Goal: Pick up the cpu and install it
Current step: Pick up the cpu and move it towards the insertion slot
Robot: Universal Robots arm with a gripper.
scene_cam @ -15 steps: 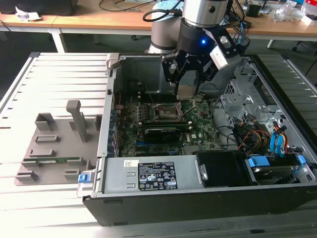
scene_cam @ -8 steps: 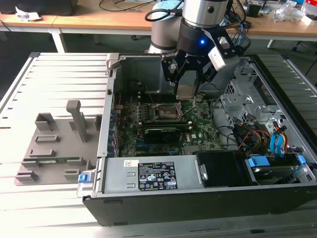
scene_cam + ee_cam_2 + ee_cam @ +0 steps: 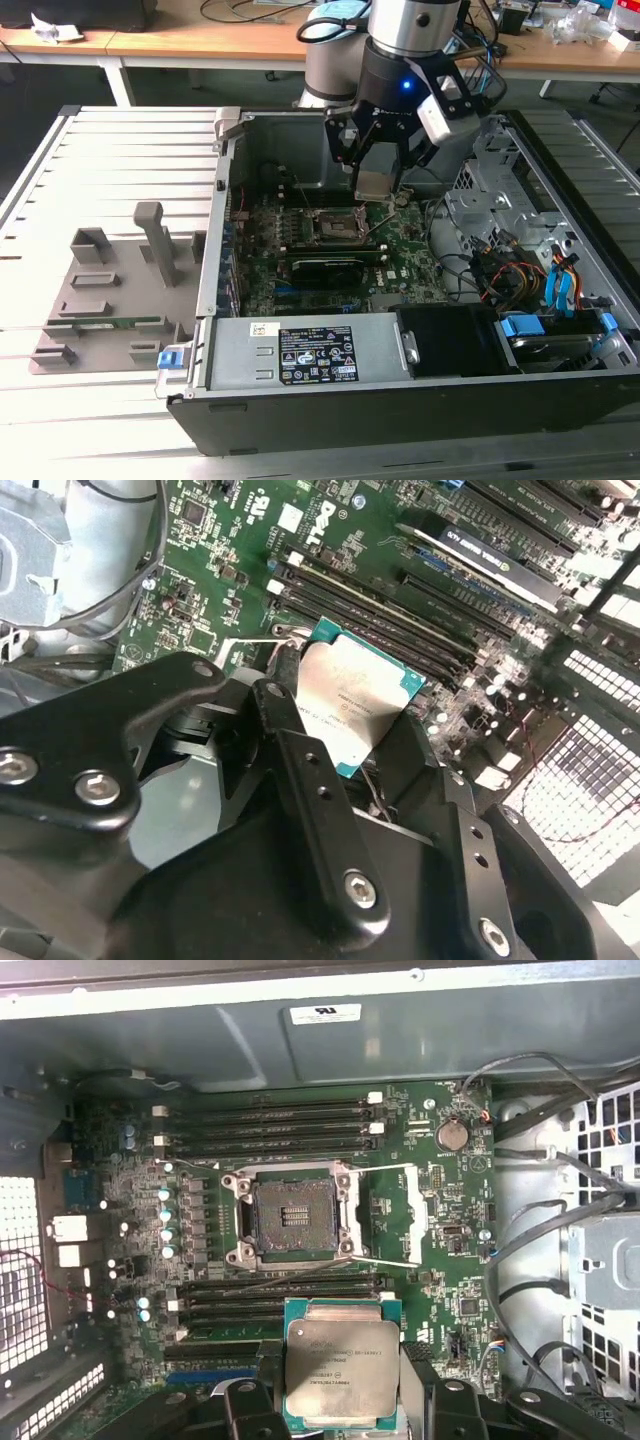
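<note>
Over the open case [image 3: 400,330], the gripper [image 3: 378,182] is clamped on the cpu [image 3: 340,1368], holding it above the motherboard, near the bare socket [image 3: 292,1218]. Black fingers [image 3: 305,780] hide the chip's lower corner in the second wrist view.

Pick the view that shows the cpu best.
First wrist view: the cpu faces the camera, nearly whole. Second wrist view shows it tilted, partly covered by the end effector; exterior view shows a small grey face.

Our exterior view looks down on the whole case [image 3: 400,425]. Both wrist views share the motherboard [image 3: 440,1210] [image 3: 230,540], close up.
</note>
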